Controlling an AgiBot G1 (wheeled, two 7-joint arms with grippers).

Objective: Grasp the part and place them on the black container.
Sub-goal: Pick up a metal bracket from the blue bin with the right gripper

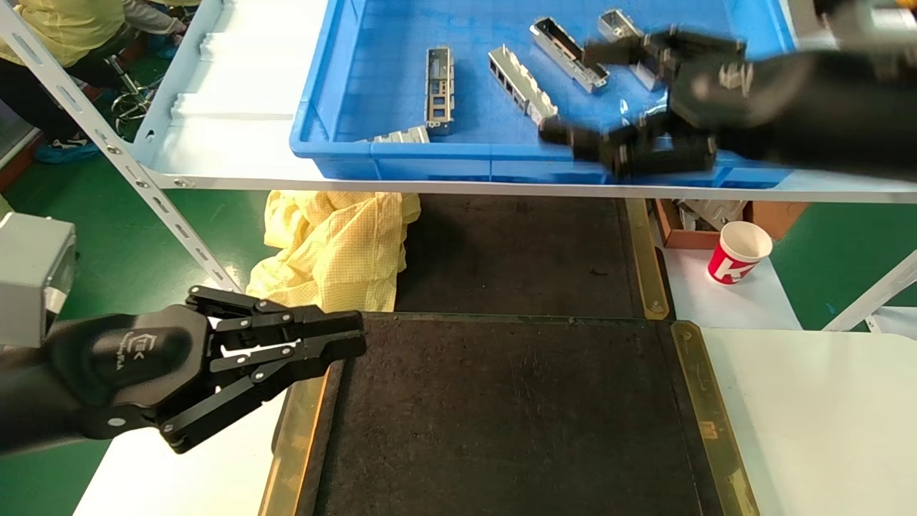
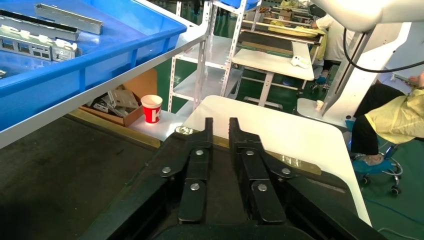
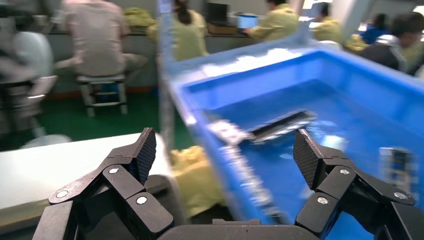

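Several silver-grey parts lie in the blue crate [image 1: 487, 161] on the upper shelf: one [image 1: 439, 89] at the left, one [image 1: 521, 82] in the middle, one [image 1: 569, 54] behind it. My right gripper [image 1: 573, 89] hangs open and empty over the crate's front right, jaws wide apart; its wrist view [image 3: 226, 147] shows the crate wall and blurred parts [image 3: 280, 125] between the fingers. The black container [image 1: 516, 416] with brass strips [image 1: 706, 408] lies bare below. My left gripper [image 1: 358, 335] is parked at its left edge, fingers [image 2: 207, 135] nearly together and empty.
A yellow cloth [image 1: 337, 247] hangs under the shelf at the left. A red-and-white paper cup [image 1: 738, 252] and a cardboard box [image 1: 698, 215] stand at the right. A white table [image 1: 809, 416] adjoins the container's right side. A slanted shelf strut [image 1: 143, 179] runs at the left.
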